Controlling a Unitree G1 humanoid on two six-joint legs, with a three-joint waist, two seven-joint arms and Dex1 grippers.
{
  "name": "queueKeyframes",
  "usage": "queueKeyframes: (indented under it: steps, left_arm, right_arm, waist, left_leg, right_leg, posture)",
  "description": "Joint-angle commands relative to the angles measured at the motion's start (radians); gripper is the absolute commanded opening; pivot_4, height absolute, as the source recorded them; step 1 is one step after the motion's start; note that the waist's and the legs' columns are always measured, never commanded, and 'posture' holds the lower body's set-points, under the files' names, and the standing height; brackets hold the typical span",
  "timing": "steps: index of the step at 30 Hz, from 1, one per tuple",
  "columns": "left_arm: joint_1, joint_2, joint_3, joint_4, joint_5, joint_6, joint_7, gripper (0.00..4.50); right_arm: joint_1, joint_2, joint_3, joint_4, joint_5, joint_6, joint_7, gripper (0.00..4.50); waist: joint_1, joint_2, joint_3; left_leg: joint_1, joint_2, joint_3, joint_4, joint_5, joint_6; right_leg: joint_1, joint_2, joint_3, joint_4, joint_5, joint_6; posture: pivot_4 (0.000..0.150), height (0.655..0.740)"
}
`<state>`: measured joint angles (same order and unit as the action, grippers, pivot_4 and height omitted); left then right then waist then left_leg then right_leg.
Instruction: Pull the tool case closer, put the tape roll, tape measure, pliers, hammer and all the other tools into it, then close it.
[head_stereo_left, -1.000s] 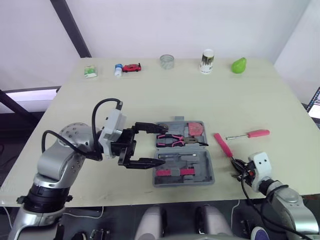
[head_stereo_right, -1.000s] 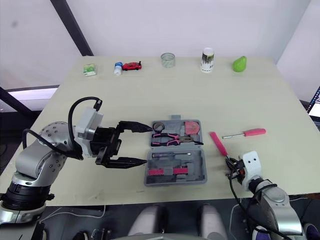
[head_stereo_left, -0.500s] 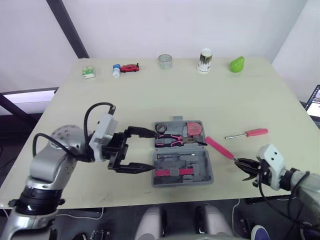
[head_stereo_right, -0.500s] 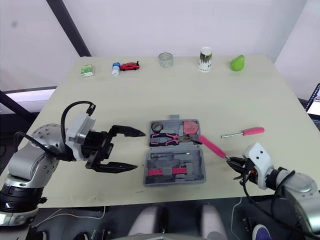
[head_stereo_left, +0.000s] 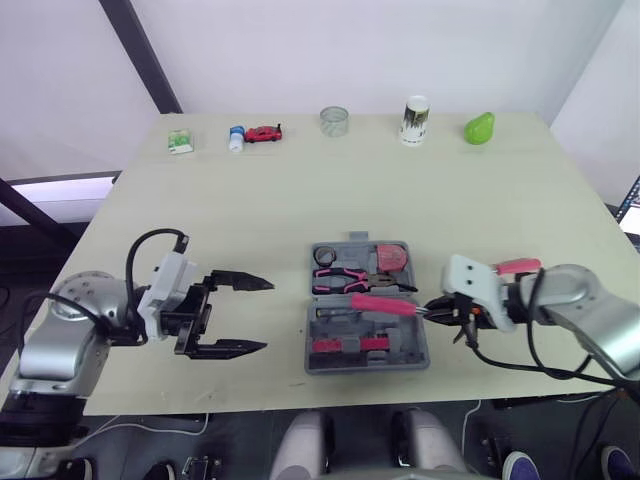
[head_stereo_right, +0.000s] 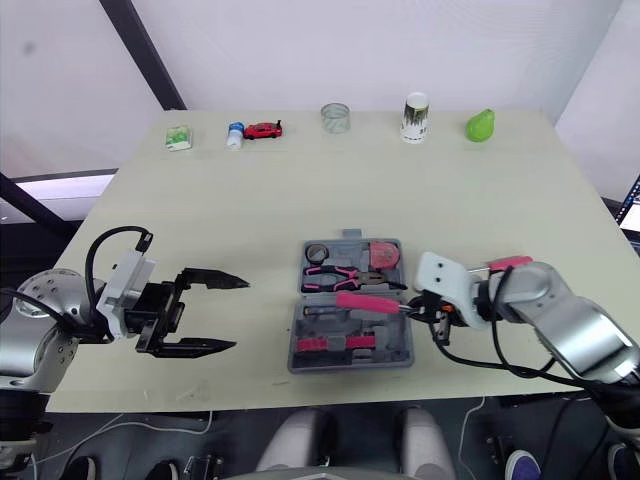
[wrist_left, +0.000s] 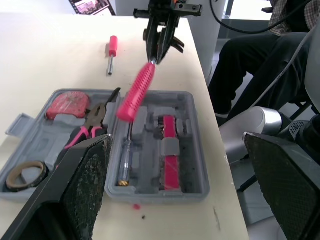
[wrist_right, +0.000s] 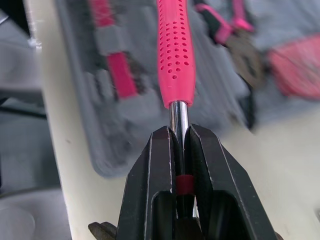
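Our right gripper (head_stereo_left: 432, 310) pinches what looks like a pink-handled hammer (head_stereo_left: 380, 303) by its thin shaft above the centre-frame tool case (head_stereo_left: 417, 347); it could swivel loose. Our left gripper (head_stereo_left: 256, 315) gapes.

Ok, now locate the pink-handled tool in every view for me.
Left eye view: pink-handled tool, right of centre, over the open tool case.
Right eye view: near centre, over the case.
Left wrist view: slanting above the case, beside the pliers.
Right wrist view: its shaft pinched in the right gripper, case beyond.
Shared landmark: the tool case.
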<state>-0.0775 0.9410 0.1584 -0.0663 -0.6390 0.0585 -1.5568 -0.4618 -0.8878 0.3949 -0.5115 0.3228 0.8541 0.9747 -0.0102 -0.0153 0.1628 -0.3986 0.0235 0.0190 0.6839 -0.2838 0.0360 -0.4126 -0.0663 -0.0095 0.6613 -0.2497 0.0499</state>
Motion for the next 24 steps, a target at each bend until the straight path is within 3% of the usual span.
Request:
queueKeyframes:
  steps: [1,7,24]
  left_arm:
    - [0.037,0.036,0.049,-0.014,-0.028,-0.075,-0.058,4.5]
    - [0.06,0.065,0.068,0.002,-0.023,-0.1,-0.058,4.5]
    - [0.002,0.096,0.05,0.063,-0.058,-0.109,-0.058,4.5]
  right_arm:
    - [-0.12,0.057,0.109,0.016,-0.08,-0.008,0.01,0.07]
    - [-0.231,0.123,0.279,0.098,-0.213,-0.027,0.025,0.07]
    - [-0.255,0.241,0.357,0.189,-0.333,-0.031,0.046,0.07]
  waist:
    - [-0.001,0.0,0.0]
    - [-0.001,0.0,0.0]
    - [-0.006,0.001,0.0]
  left_leg:
    - [0.0,0.0,0.0,0.0,0.0,0.0]
    - [0.0,0.0,0.0,0.0,0.0,0.0]
    - [0.0,-0.001,0.0,0.0,0.0,0.0]
  right_leg:
    - [0.0,0.0,0.0,0.0,0.0,0.0]
    - [0.0,-0.001,-0.001,0.0,0.0,0.0]
    - [0.0,0.001,-0.001,0.001,0.0,0.0]
  posture:
    - [0.15,0.74]
    - [0.15,0.74]
    - [0.15,0.74]
